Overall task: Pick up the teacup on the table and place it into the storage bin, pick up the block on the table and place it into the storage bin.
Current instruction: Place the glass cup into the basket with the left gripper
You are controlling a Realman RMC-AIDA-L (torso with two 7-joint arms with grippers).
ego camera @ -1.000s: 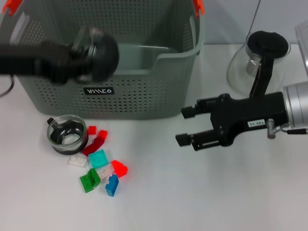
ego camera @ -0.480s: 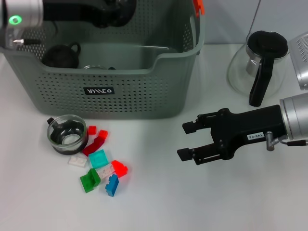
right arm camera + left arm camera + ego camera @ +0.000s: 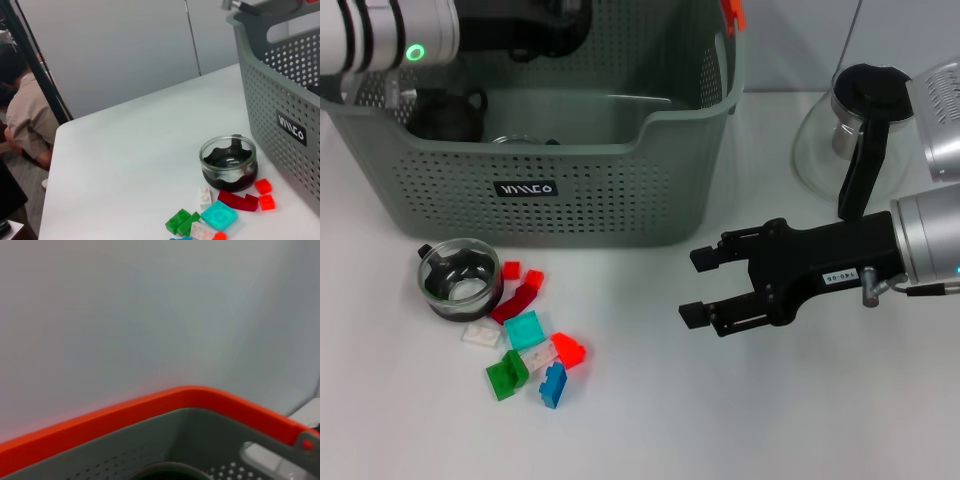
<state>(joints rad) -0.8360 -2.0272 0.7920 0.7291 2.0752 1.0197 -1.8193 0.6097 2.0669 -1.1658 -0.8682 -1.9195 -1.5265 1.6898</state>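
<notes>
A glass teacup [image 3: 458, 279] with a black base stands on the table in front of the storage bin [image 3: 570, 205], near the bin's left end. Several coloured blocks lie beside it, among them a teal block [image 3: 524, 329], a green block [image 3: 506, 375] and a blue block [image 3: 552, 384]. My right gripper [image 3: 694, 286] hovers open and empty over the table, right of the blocks and pointing toward them. My left gripper [image 3: 555, 22] is high over the back of the bin. The right wrist view shows the teacup [image 3: 229, 163], the teal block [image 3: 219, 216] and the bin [image 3: 285, 85].
A dark pot [image 3: 445, 114] and a glass item [image 3: 523, 141] lie inside the bin. A glass carafe [image 3: 855, 125] with a black lid and handle stands at the back right, behind my right arm. A person [image 3: 25, 117] sits beyond the table's left edge.
My left arm has swung farther back over the bin, uncovering the bin's inside. My right gripper has edged left toward the blocks.
</notes>
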